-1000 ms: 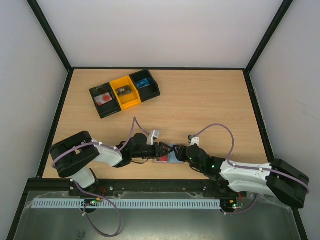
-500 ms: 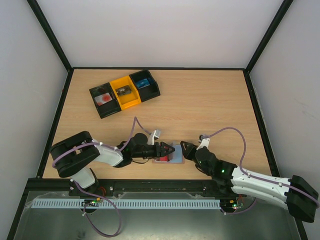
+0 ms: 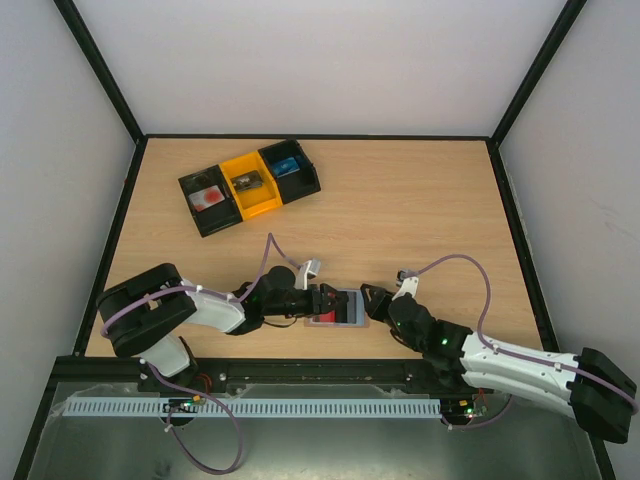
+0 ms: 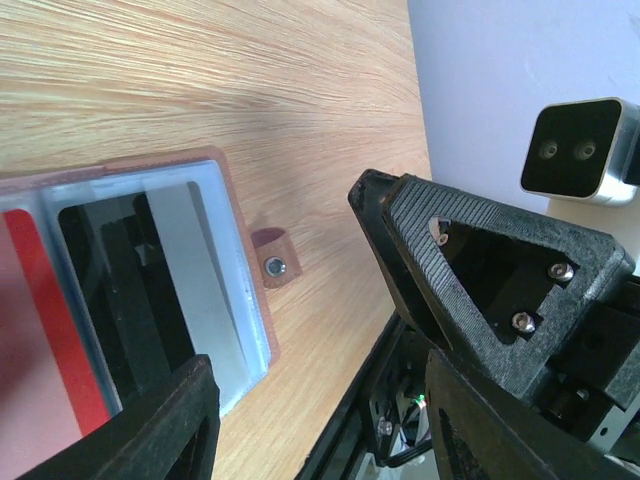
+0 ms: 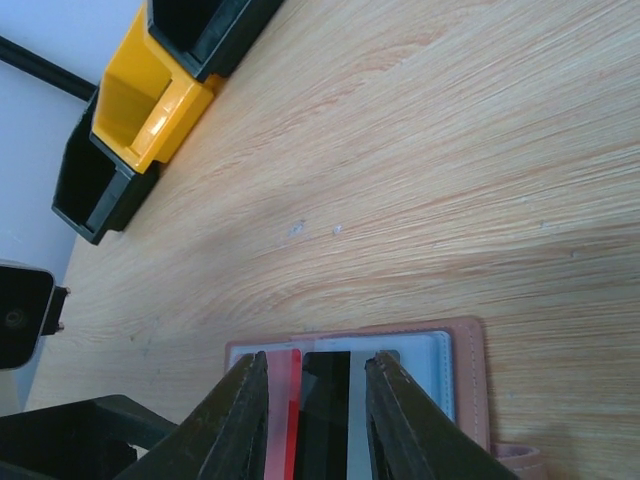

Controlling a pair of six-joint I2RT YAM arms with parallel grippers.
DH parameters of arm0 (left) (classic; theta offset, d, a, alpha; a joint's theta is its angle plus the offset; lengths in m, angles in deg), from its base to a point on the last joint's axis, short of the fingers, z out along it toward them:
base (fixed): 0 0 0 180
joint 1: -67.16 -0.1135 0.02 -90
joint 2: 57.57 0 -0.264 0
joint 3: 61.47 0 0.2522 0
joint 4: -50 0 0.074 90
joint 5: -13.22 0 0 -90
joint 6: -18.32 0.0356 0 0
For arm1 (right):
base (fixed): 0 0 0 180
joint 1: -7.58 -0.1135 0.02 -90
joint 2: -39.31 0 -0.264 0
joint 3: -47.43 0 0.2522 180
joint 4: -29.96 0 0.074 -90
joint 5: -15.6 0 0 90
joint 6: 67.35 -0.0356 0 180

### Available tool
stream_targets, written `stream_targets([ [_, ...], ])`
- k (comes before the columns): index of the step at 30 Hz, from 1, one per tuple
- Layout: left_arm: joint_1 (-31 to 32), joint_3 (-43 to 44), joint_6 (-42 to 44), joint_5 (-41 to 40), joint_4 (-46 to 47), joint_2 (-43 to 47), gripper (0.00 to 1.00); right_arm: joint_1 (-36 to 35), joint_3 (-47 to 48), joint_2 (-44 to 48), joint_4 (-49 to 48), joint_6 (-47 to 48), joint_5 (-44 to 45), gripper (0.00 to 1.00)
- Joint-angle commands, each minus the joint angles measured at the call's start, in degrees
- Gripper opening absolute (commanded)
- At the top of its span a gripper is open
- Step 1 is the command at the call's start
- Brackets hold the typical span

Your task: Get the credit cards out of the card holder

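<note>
The brown card holder lies open and flat on the table near the front edge. Its pale inside holds a red card and a black and grey card. My left gripper is open and sits low over the holder's left half, with the holder just ahead of its left finger. My right gripper is open at the holder's right edge. In the right wrist view the right gripper has one finger on each side of the black and grey card, above the holder.
A row of bins stands at the back left: a black one with a red item, a yellow one, and a black one with a blue item. The yellow bin also shows in the right wrist view. The table's front rail runs just in front of both grippers.
My right gripper has moved back a little to the right, to the holder's edge. The holder now shows a dark card. The left arm has barely moved.
</note>
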Motion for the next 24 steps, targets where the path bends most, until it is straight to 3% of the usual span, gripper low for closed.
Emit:
stream_targets([
  [1, -0.5, 0.0, 1.8, -2.3, -1.6, 0.9, 0.58, -0.1, -0.5, -2.0, -1.8, 0.5, -0.5, 0.28],
  [15, -2.5, -2.6, 1.8, -2.5, 0.4, -2.8, 0.56, 0.0, 2.4, -16.7, -7.5, 2.5, -7.4, 0.27],
  [24, -2.5, -2.8, 0.7, 0.2, 5.3, -7.7, 0.56, 0.0, 2.5, -20.1, -9.3, 2.5, -8.7, 0.24],
])
